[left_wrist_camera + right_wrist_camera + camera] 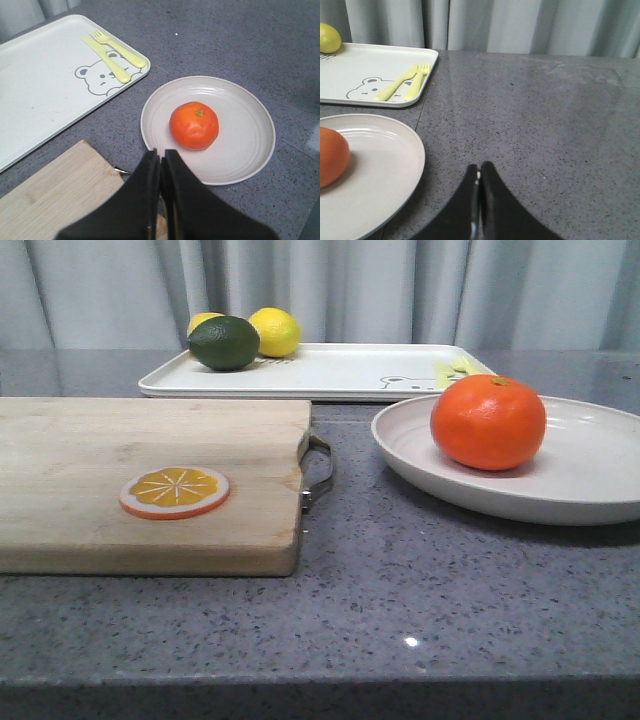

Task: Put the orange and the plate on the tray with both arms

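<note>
1. Orange (489, 422) resting on the plate (590, 475), right of centre in the front view; no arm visible there.
2. Tray (330, 370) behind, upper middle, apart from the plate; avocado (224, 343) and lemons (274, 331) at its left end.
3. Left gripper (160, 156) pressed shut, empty, tips over the plate rim just short of the orange (194, 125).
4. Right gripper (480, 170) closed, empty, above bare counter beside the plate (380, 175); orange (331, 156) at the frame's left edge.
</note>
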